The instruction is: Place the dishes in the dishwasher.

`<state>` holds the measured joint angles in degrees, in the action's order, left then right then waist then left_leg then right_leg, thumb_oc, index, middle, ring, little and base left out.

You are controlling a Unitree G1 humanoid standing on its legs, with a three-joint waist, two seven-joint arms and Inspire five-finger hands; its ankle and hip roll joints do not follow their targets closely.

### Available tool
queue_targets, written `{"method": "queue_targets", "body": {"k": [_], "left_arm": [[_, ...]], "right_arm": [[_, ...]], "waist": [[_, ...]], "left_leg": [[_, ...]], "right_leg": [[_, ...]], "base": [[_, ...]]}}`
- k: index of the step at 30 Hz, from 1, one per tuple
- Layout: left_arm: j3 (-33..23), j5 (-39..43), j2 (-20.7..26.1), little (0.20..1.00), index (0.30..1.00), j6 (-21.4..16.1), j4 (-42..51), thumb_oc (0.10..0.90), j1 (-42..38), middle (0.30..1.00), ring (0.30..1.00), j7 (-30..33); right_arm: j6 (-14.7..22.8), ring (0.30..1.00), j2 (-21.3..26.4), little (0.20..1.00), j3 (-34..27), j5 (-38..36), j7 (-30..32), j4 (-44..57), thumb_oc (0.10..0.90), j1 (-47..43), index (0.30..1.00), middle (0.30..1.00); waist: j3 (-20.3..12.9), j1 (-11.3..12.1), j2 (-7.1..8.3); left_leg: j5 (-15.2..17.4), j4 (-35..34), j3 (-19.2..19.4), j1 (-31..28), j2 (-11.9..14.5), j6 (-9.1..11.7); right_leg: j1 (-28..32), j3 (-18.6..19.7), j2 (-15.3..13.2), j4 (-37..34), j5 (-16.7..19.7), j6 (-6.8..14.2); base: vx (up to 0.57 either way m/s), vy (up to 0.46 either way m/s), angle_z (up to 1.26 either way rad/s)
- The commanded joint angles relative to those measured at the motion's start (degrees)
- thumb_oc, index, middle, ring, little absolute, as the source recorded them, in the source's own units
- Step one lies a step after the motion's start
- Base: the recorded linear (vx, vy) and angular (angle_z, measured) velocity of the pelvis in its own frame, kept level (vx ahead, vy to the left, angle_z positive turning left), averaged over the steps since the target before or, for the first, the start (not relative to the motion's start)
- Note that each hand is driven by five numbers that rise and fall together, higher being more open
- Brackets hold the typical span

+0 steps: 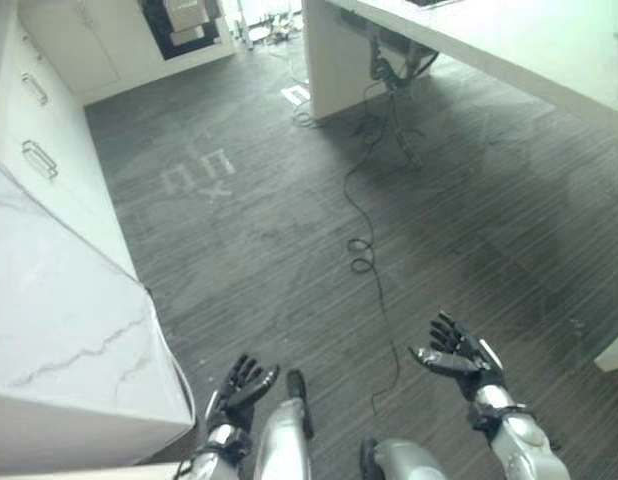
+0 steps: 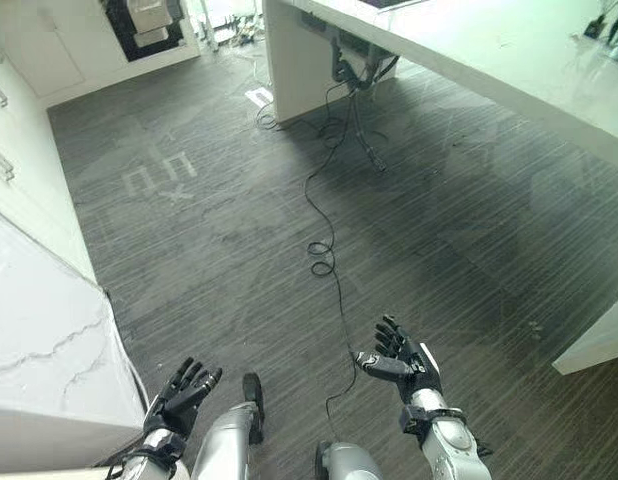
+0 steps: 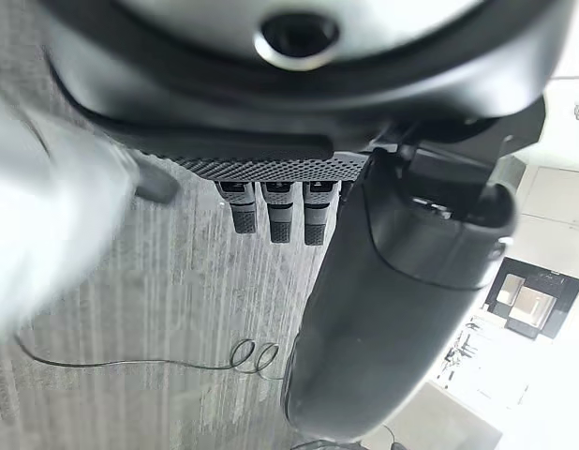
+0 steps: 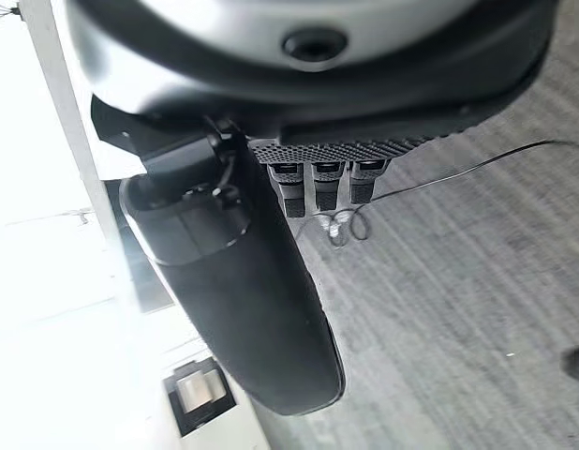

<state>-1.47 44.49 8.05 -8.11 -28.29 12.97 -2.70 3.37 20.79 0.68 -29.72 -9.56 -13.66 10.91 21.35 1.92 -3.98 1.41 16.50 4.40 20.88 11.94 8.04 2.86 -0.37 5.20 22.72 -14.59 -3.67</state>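
Observation:
My left hand hangs low over the dark striped floor beside the white marble counter, fingers straight and holding nothing. My right hand is raised over the floor on the other side, palm inward, fingers spread, also holding nothing. In the left wrist view the left hand's fingers point straight out above the floor. The right hand's fingers do the same in the right wrist view. I see no dishes and no dishwasher here.
White cabinets with metal drawer handles run along the left wall. A long white counter crosses the upper right, on a white pedestal. A dark built-in appliance sits in the far wall. Pale tape marks lie on the open floor.

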Motion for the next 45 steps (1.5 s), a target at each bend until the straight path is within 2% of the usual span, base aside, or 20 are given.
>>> {"method": "queue_targets", "body": {"k": [1, 3, 5, 7, 8, 10, 13, 15, 17, 20, 25, 28, 30, 31, 33, 36, 37, 39, 42, 45], "left_arm": [[-0.5, -0.3, 4.4, 0.9, 0.9, -7.0, 5.7, 0.8, -2.6, 0.9, 0.9, -1.5], [-0.3, -0.7, 5.6, 0.9, 0.9, -5.6, 6.4, 0.8, -3.9, 0.9, 0.9, -1.8], [0.2, -1.5, 6.1, 0.9, 0.9, -4.8, 7.3, 0.8, -4.9, 0.9, 0.9, -2.1], [0.5, -2.2, 6.5, 0.9, 0.9, -3.8, 8.2, 0.8, -5.6, 0.9, 0.9, -2.6], [0.7, -3.1, 6.9, 0.9, 0.9, -3.8, 8.1, 0.8, -6.0, 0.9, 0.9, -3.4], [1.4, -5.6, 7.2, 0.9, 0.9, -3.8, 9.9, 0.8, -6.2, 0.9, 0.9, -2.1], [2.1, -4.8, 7.8, 0.9, 0.9, -3.2, 10.8, 0.8, -6.6, 0.9, 0.9, -1.7], [1.9, -5.7, 7.8, 0.9, 0.9, -2.6, 11.2, 0.8, -7.1, 0.9, 0.9, -2.5], [1.7, -7.2, 8.2, 0.9, 0.9, -1.9, 12.1, 0.8, -6.7, 0.9, 0.9, -3.6], [2.5, -9.2, 9.2, 0.9, 0.9, -3.1, 11.9, 0.8, -5.9, 0.9, 0.9, -4.2], [3.4, -6.2, 8.7, 0.9, 0.9, -3.4, 15.2, 0.8, -5.1, 0.9, 0.9, -6.2], [3.6, -6.1, 8.2, 0.9, 0.9, -3.9, 18.1, 0.8, -4.0, 0.9, 0.9, -6.1], [3.8, -5.8, 7.6, 0.9, 0.9, -5.0, 19.0, 0.8, -3.3, 0.9, 0.9, -5.9], [4.2, -6.1, 7.1, 0.9, 0.9, -5.7, 19.4, 0.8, -2.7, 0.9, 0.9, -5.8], [4.4, -7.2, 7.3, 0.9, 0.9, -5.9, 20.3, 0.8, -2.3, 0.9, 0.9, -6.6], [4.1, -7.4, 7.6, 0.9, 0.9, -6.1, 20.7, 0.8, -2.5, 0.9, 0.9, -6.5], [3.7, -7.3, 8.1, 0.9, 0.9, -6.7, 21.4, 0.8, -1.6, 0.9, 0.9, -5.6], [3.7, -7.4, 8.2, 0.9, 0.9, -7.1, 21.8, 0.8, -0.8, 0.9, 0.9, -5.1], [3.7, -8.1, 7.6, 0.9, 0.9, -8.6, 22.4, 0.8, 0.6, 0.9, 0.9, -5.6], [4.2, -8.7, 9.2, 0.9, 0.9, -7.9, 23.1, 0.8, -2.3, 0.9, 0.9, -5.7]], "right_arm": [[6.9, 0.9, 0.3, 0.9, -1.9, -1.7, -2.5, 6.1, 0.8, -2.4, 0.9, 0.9], [6.6, 0.9, -1.4, 0.9, -2.0, -3.2, -2.2, 7.5, 0.8, -2.0, 0.9, 0.9], [6.9, 0.9, -2.6, 0.9, -1.9, -3.2, -0.6, 7.7, 0.8, -2.4, 0.9, 0.9], [6.8, 0.9, -3.8, 0.9, -2.0, -3.4, 0.8, 8.4, 0.8, -3.0, 0.9, 0.9], [6.9, 0.9, -4.6, 0.9, -2.3, -3.2, 1.2, 9.0, 0.8, -3.1, 0.9, 0.9], [7.0, 0.9, -6.0, 0.9, -1.4, -2.7, 1.3, 9.5, 0.8, -3.7, 0.9, 0.9], [8.2, 0.9, -5.7, 0.9, 0.1, -3.9, 1.8, 8.5, 0.8, -4.5, 0.9, 0.9], [8.2, 0.9, -5.0, 0.9, -0.5, -4.3, 1.2, 9.3, 0.8, -3.7, 0.9, 0.9], [9.1, 0.9, -4.1, 0.9, -2.1, -6.2, -0.5, 9.6, 0.8, -1.2, 0.9, 0.9], [11.1, 0.9, -3.6, 0.9, -3.3, -7.4, -2.3, 9.5, 0.8, 0.7, 0.9, 0.9], [10.7, 0.9, -2.4, 0.9, -2.6, -7.0, 2.2, 11.7, 0.8, -1.0, 0.9, 0.9], [10.5, 0.9, -1.4, 0.9, -3.8, -6.8, 1.6, 13.2, 0.8, -0.6, 0.9, 0.9], [10.2, 0.9, -0.7, 0.9, -4.7, -6.7, 0.5, 14.2, 0.8, -0.7, 0.9, 0.9], [9.9, 0.9, 0.2, 0.9, -5.3, -6.7, -0.3, 15.3, 0.8, -0.4, 0.9, 0.9], [10.4, 0.9, 0.9, 0.9, -5.9, -7.3, -0.8, 15.9, 0.8, 0.0, 0.9, 0.9], [10.6, 0.9, 1.3, 0.9, -5.4, -7.3, 0.2, 16.4, 0.8, -1.2, 0.9, 0.9], [9.9, 0.9, 1.1, 0.9, -5.1, -6.5, -0.2, 17.7, 0.8, -1.8, 0.9, 0.9], [9.3, 0.9, 1.4, 0.9, -4.9, -5.7, -0.2, 19.3, 0.8, -1.9, 0.9, 0.9], [9.7, 0.9, 1.7, 0.9, -4.4, -4.8, 0.1, 20.8, 0.8, -2.0, 0.9, 0.9], [9.5, 0.9, 2.6, 0.9, -3.9, -4.7, 1.4, 21.2, 0.8, -4.6, 0.9, 0.9]], "waist": [[-7.7, -0.1, 1.84], [-10.6, 0.9, 2.7], [-12.2, 1.1, 4.33], [-13.2, 0.7, 5.14], [-13.6, 0.9, 4.57], [-12.4, -0.2, 2.64], [-11.0, -1.1, 3.52], [-10.0, -2.7, 4.31], [-8.5, -5.0, 7.03], [-8.1, -7.4, 7.36], [-11.1, -8.0, 7.76], [-12.7, -8.1, 6.9], [-13.3, -7.8, 7.45], [-12.6, -7.1, 8.87], [-11.2, -5.8, 10.27], [-10.2, -4.3, 9.68], [-9.8, -3.8, 7.72], [-9.6, -2.9, 5.09], [-9.5, -1.0, 4.2], [-10.0, -0.3, 3.86]], "left_leg": [[-3.1, 0.7, 6.2, -1.4, 0.8, -0.9], [-1.4, 0.7, 7.8, -2.8, -1.0, -3.3], [-0.1, 0.7, 7.5, -3.4, -3.5, -5.1], [1.4, 0.7, 6.3, -4.7, -5.9, -6.9], [2.1, 0.7, 5.1, -5.6, -6.8, -7.8], [4.3, 0.7, 4.0, -9.7, -7.7, -8.8], [4.8, 0.7, 2.8, -12.1, -10.6, -9.2], [5.4, 0.7, 0.1, -14.5, -12.6, -8.7], [8.5, 0.7, -2.3, -18.3, -16.0, -8.7], [11.8, 0.7, -4.5, -22.6, -17.1, -9.1], [18.3, 0.7, -3.1, -30.7, -16.8, -9.2], [10.9, 0.7, -1.7, -34.1, -14.8, -6.4], [0.5, 5.0, -0.4, -36.0, -13.4, -3.4], [-3.5, 20.7, -0.5, -27.9, -13.1, -2.2], [-4.1, 32.1, 0.2, -14.5, -11.5, -3.1], [-2.6, 17.4, 3.3, -13.3, -11.2, -4.9], [-2.0, 0.7, 5.6, -13.5, -9.2, -4.6], [1.3, 0.7, 1.7, -6.4, -6.9, -3.4], [0.7, 0.7, -3.9, -0.5, -8.0, -2.5], [0.1, 0.7, -2.1, -2.1, -6.2, -3.2]], "right_leg": [[8.2, -0.9, -4.4, -5.5, -3.5, 7.0], [12.1, -1.3, -7.3, -5.5, -5.2, 9.6], [13.9, -2.9, -10.1, -5.5, -1.4, 11.9], [15.0, -5.1, -12.2, -5.5, 10.2, 15.0], [13.3, -6.9, -14.4, 1.6, 18.2, 16.3], [-0.5, -6.8, -15.1, 20.2, 24.1, 15.7], [-4.8, -10.4, -9.9, 9.9, 16.9, 13.2], [-7.6, -13.0, -8.0, -2.1, 19.1, 12.6], [-15.1, -11.2, -11.1, -5.5, 18.8, 12.9], [-23.8, -8.2, -12.6, -5.5, 17.2, 14.0], [-19.1, -10.3, -12.6, -5.5, 17.7, 11.0], [-17.3, -10.6, -11.3, -5.5, 15.9, 9.1], [-15.3, -9.7, -10.8, -5.5, 13.8, 7.1], [-12.7, -7.8, -10.5, -5.5, 12.4, 5.6], [-9.5, -5.1, -10.1, -5.5, 11.0, 4.5], [-6.6, -2.6, -7.7, -5.5, 8.4, 5.0], [-5.2, -0.3, -4.9, -5.5, 6.4, 6.1], [-3.8, 1.6, -1.9, -5.5, 4.9, 6.8], [-0.2, 5.3, 0.3, -5.5, 2.0, 6.3], [3.4, 3.8, -3.3, -5.5, -0.6, 8.1]], "base": [[0.49, 0.296, -0.66], [0.51, 0.294, -0.02], [0.31, 0.163, 0.23], [0.31, 0.182, 0.45], [0.35, 0.26, 0.64], [0.33, 0.256, 0.44], [0.34, 0.003, 0.21], [0.44, -0.125, 0.65], [0.64, -0.23, 1.48], [0.59, -0.226, 1.23], [0.58, -0.211, 0.26], [0.4, -0.153, -0.51], [0.45, -0.265, -0.58], [0.43, -0.333, -0.74], [0.28, -0.248, -0.59], [0.34, -0.025, -0.99], [0.56, 0.174, -0.91], [0.48, 0.193, -0.77], [0.43, 0.143, -0.81], [0.49, 0.223, -0.98]]}}
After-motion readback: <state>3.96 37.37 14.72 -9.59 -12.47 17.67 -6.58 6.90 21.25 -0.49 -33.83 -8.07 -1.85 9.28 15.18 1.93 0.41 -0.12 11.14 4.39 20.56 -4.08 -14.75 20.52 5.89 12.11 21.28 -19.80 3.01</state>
